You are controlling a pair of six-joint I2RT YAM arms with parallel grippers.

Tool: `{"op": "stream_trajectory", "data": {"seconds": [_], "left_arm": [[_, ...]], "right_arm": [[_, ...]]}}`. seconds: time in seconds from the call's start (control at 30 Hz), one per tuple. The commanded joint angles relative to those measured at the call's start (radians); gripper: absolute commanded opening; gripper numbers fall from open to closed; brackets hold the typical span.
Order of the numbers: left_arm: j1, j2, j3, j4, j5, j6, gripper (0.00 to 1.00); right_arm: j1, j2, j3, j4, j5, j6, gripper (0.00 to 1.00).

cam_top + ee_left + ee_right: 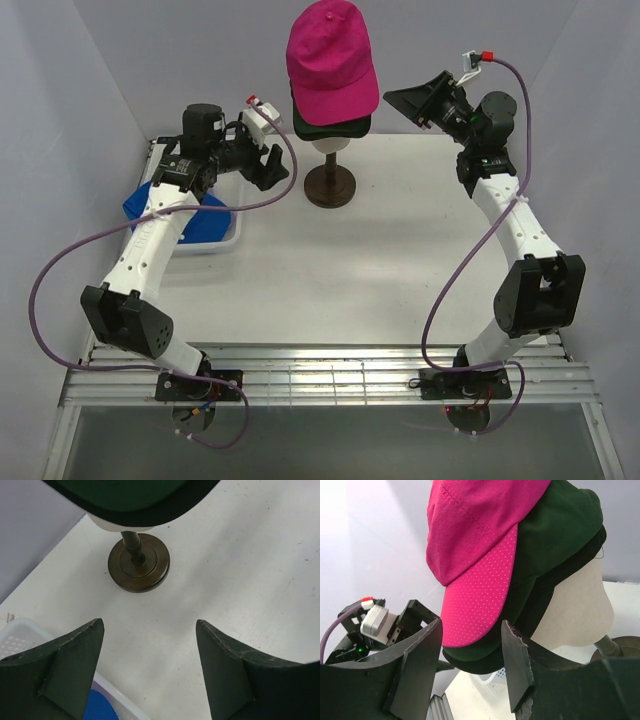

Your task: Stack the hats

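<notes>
Three hats are stacked on the cream mannequin head: a magenta cap on top, a dark green cap under it and a black cap at the bottom. A bright blue hat lies in the white basket. The lavender hat is partly in view under it. My left gripper is open and empty, left of the brown stand. My right gripper is open, just right of the stack, and the brims show between its fingers without touching them.
The basket stands at the left edge of the table under my left arm, and its rim shows in the left wrist view. The enclosure walls stand close behind and beside both arms. A metal rail runs along the near edge.
</notes>
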Motion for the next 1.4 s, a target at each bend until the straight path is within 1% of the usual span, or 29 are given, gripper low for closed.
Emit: {"op": "stream_trajectory", "data": {"seconds": [0.0, 0.17, 0.33, 0.5, 0.63, 0.7, 0.87, 1.0, 1.17, 1.23, 1.37], "left_arm": [[-0.075, -0.004, -0.019, 0.070, -0.066, 0.101, 0.85], [-0.080, 0.035, 0.017, 0.119, -0.096, 0.017, 0.84], [-0.083, 0.071, 0.043, 0.164, -0.086, -0.082, 0.83], [-0.094, 0.126, 0.086, 0.171, -0.095, -0.121, 0.82], [-0.095, 0.135, 0.100, 0.174, -0.089, -0.135, 0.82], [-0.097, 0.134, 0.102, 0.179, -0.089, -0.141, 0.82], [-0.097, 0.144, 0.119, 0.191, -0.092, -0.164, 0.80], [-0.100, 0.154, 0.151, 0.194, -0.084, -0.181, 0.79], [-0.101, 0.166, 0.166, 0.196, -0.090, -0.190, 0.79], [-0.103, 0.166, 0.168, 0.200, -0.089, -0.195, 0.78], [-0.104, 0.169, 0.180, 0.200, -0.093, -0.201, 0.78]], "right_arm": [[0.012, 0.004, 0.004, 0.063, 0.047, 0.014, 0.57], [0.023, 0.010, -0.003, 0.055, 0.070, 0.011, 0.57], [0.040, 0.029, 0.011, 0.052, 0.078, 0.011, 0.57], [0.046, 0.041, 0.014, 0.040, 0.093, 0.008, 0.58], [0.051, 0.050, 0.014, 0.061, 0.092, 0.017, 0.58], [0.060, 0.061, 0.026, 0.060, 0.090, 0.022, 0.54], [0.081, 0.059, 0.014, 0.067, 0.113, 0.029, 0.52], [0.085, 0.030, -0.032, 0.091, 0.153, 0.031, 0.44], [0.088, 0.026, -0.027, 0.101, 0.152, 0.041, 0.37], [0.089, 0.016, -0.032, 0.097, 0.156, 0.048, 0.36], [0.091, -0.023, -0.091, 0.107, 0.185, 0.046, 0.34]]}}
